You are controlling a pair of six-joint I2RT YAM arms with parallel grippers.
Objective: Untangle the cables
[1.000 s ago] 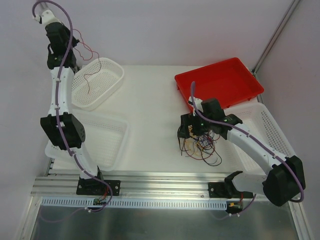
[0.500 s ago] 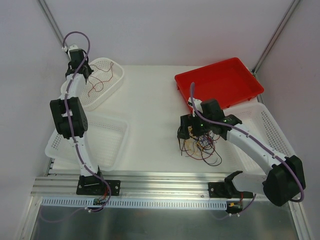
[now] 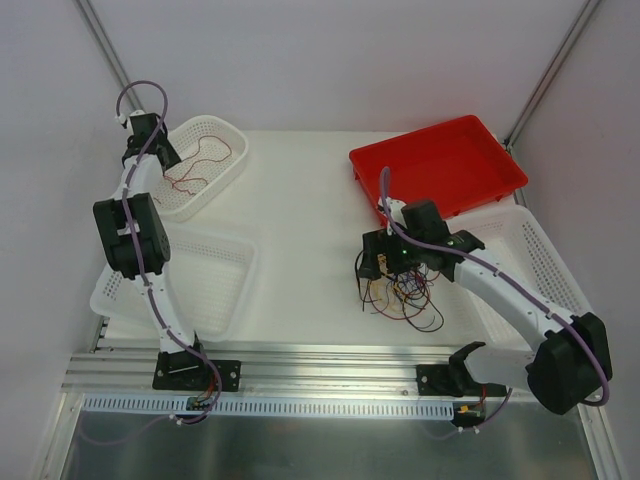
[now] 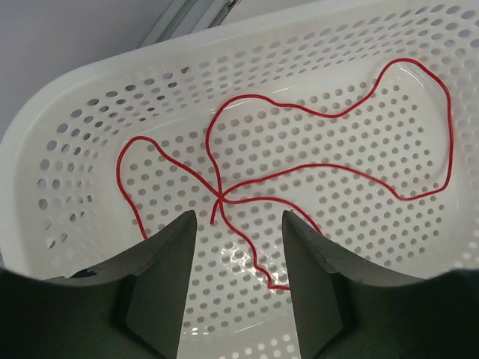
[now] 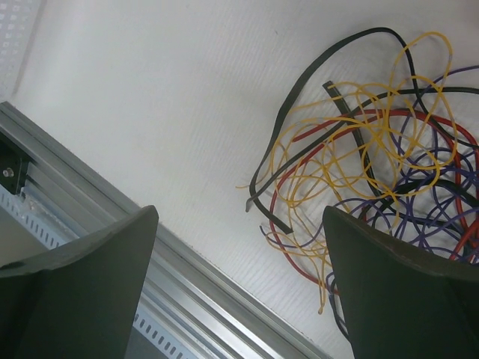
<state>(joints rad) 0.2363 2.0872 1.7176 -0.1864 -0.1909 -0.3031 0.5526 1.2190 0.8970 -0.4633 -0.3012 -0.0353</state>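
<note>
Overhead, both arms and all four containers showed; the wrist cams gave the detail.

Small basket [image 3: 228, 135] sat far left on the desk [image 3: 300, 210], w/ the left fingers [image 4: 238, 224] over it. From above, the red wire [image 4: 218, 198] inside was only a thin squiggle. Left wrist cam showed it lying on the perforated floor, one long strand looping out to the right end and crossing itself near the middle. Left fingers were apart, clamped on nothing, the crossing visible thru the gap.

Clump [image 5: 389, 142] of cables lay on bare desk, front-right of centre, in no container. Top view gave just a dark tangle, partly under the right wrist. Right wrist cam sorted the colours: yellow, black, red and purple strands knotted together, w/ black ends poking out toward the metal rail [image 5: 67, 187] at the near edge. Right fingers [image 5: 239, 217] were spread wide just beside the clump, gripping nothing.

Only the top view showed the rest: tray [image 3: 440, 165], red, far right; left basket [image 3: 215, 290] under the left arm; right basket [image 3: 540, 245] under the right arm.
</note>
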